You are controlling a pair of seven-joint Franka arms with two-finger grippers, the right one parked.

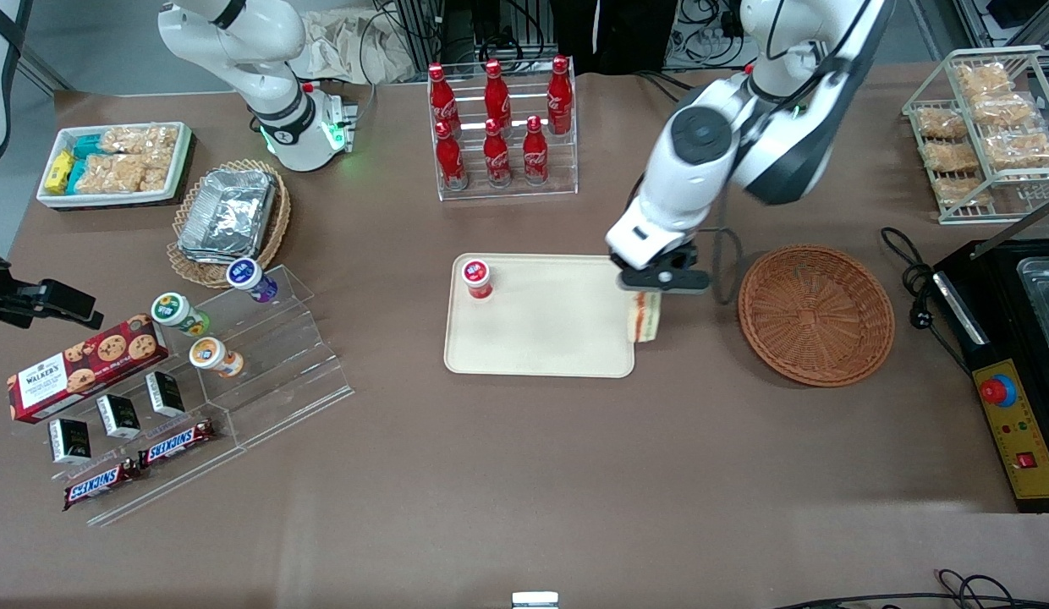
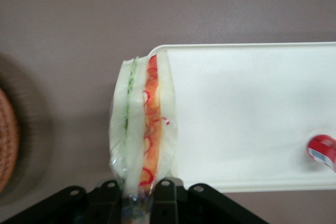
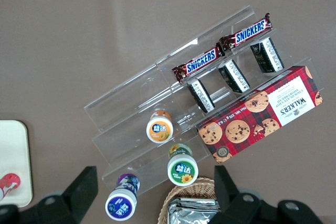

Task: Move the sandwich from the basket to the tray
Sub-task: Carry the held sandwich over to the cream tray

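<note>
Tool [image 1: 651, 292] gripping sandwich [image 1: 644, 318] above tray [image 1: 541, 338] edge

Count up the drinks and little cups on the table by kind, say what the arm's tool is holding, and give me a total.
Red cola bottles in the clear rack: 6
Small cups on the clear stepped stand: 3
Red-lidded cup on the tray: 1
Sandwich, held by the tool over the tray's edge nearest the basket: 1
Total: 11
</note>
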